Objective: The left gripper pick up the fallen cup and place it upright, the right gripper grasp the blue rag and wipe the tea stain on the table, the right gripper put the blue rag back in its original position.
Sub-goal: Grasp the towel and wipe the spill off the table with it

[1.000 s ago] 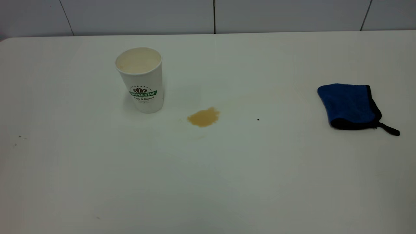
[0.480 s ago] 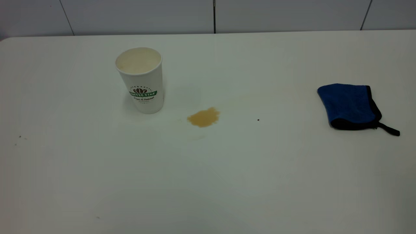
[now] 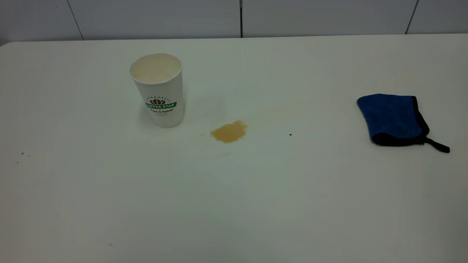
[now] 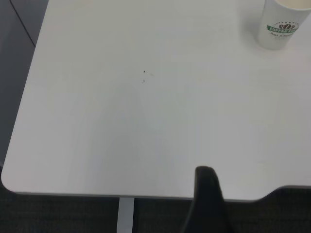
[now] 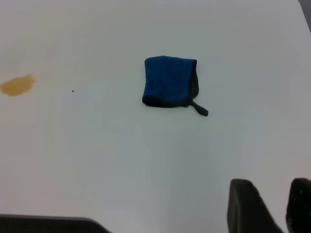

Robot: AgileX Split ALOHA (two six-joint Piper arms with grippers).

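Observation:
The cup (image 3: 159, 89) stands upright on the table (image 3: 234, 204) at the back left; it also shows in the left wrist view (image 4: 284, 24). The tea stain (image 3: 229, 132) lies just right of the cup, and shows in the right wrist view (image 5: 17, 85). The blue rag (image 3: 393, 118) lies flat at the far right, strap trailing right; it also shows in the right wrist view (image 5: 169, 81). Neither gripper is in the exterior view. My left gripper (image 4: 206, 194) hangs over the table's near left edge, far from the cup. My right gripper (image 5: 279, 194) is open and empty, well short of the rag.
A tiny black speck (image 3: 290, 134) lies between stain and rag. Small dark specks (image 3: 22, 153) sit near the left edge. A grey panelled wall (image 3: 241, 18) runs behind the table. The table's edge and dark floor (image 4: 58, 213) show in the left wrist view.

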